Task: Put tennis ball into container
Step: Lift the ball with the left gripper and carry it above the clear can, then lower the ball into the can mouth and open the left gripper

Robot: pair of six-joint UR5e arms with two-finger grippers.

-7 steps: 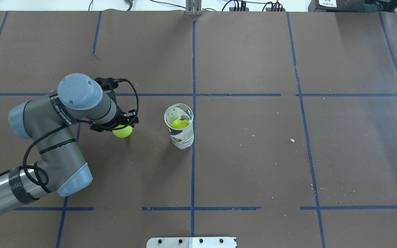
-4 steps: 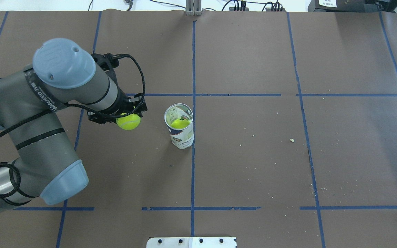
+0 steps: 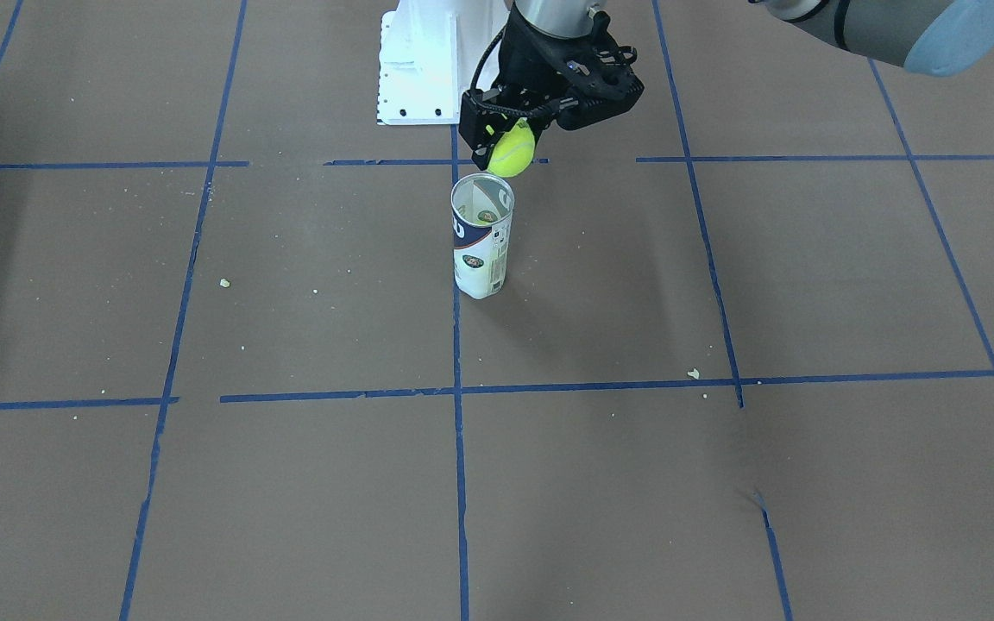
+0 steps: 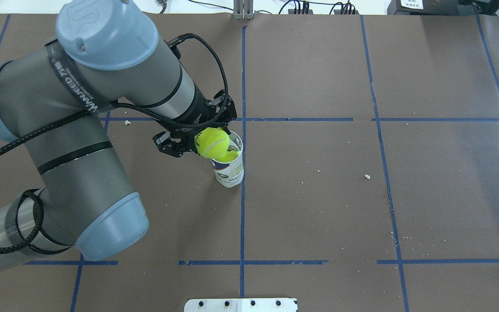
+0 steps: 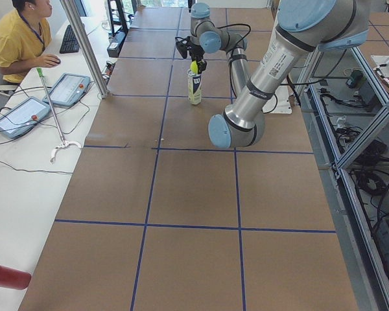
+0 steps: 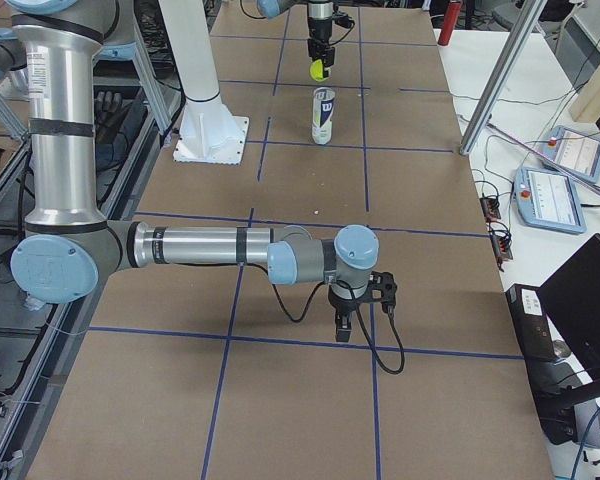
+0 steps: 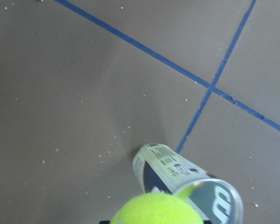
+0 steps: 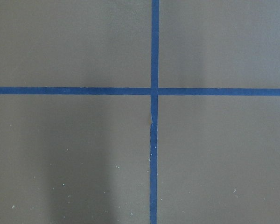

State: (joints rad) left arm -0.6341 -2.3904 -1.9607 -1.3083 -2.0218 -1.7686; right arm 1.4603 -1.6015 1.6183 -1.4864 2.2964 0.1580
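The yellow-green tennis ball (image 4: 211, 143) hangs in my left gripper (image 4: 209, 144), which is shut on it. It is raised just above the metal rim of the container (image 4: 231, 172), overlapping the rim's left side in the overhead view. From the front, the ball (image 3: 512, 148) sits slightly above and behind the upright can (image 3: 481, 250). The left wrist view has the ball (image 7: 154, 210) at its bottom edge, beside the can (image 7: 186, 172). Another yellow-green ball (image 4: 233, 154) lies inside the can. My right gripper (image 6: 361, 312) hovers low over the table far from the can; it is open.
The white robot base (image 3: 415, 65) stands behind the can. Blue tape lines and small crumbs (image 4: 367, 176) mark the brown table cover. An operator (image 5: 16, 39) sits at a side desk with tablets (image 5: 68, 87). The right arm (image 6: 200, 245) stretches low across the table's near end.
My left arm has risen and swung right, carrying the ball from the table's left part to just above the can's rim. The can has not moved.
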